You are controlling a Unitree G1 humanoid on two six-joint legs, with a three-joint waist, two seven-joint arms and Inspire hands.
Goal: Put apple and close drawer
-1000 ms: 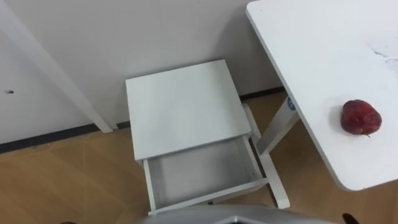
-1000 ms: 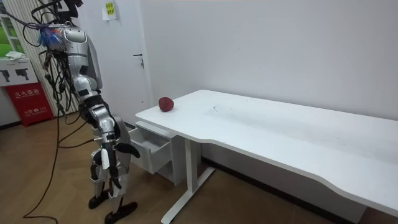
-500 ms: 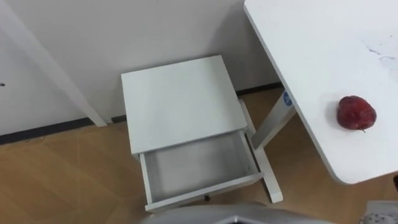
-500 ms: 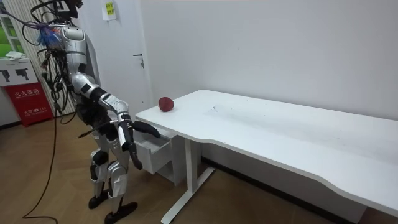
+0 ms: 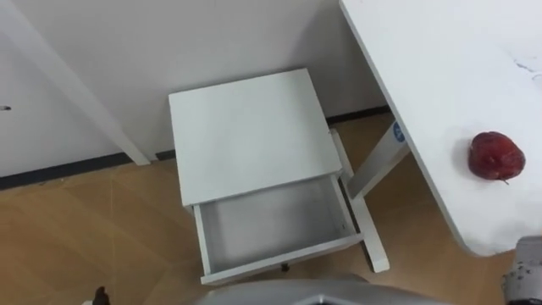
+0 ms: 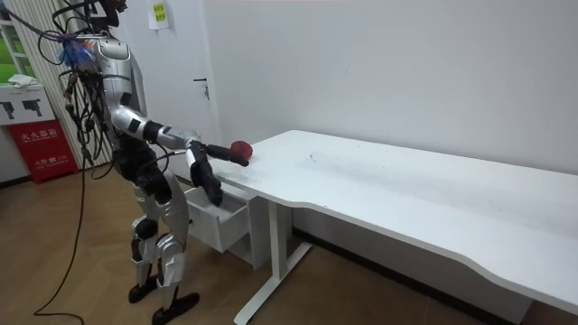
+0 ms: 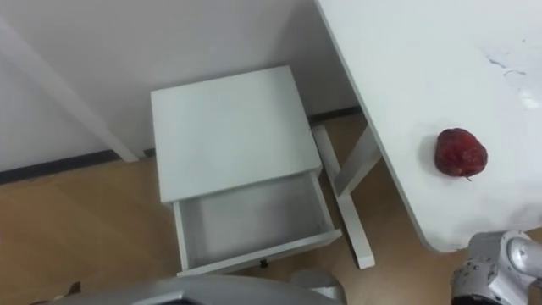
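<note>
Apple point(image 7: 461, 152) sits near the table point(image 7: 398, 76) edge; my right hand point(image 7: 498, 269) hovers off that edge, open and empty. I should reach over and close round its middle.

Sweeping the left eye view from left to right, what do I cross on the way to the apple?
Slanted white trim → cabinet with its drawer open → desk leg → apple on the desk.
</note>
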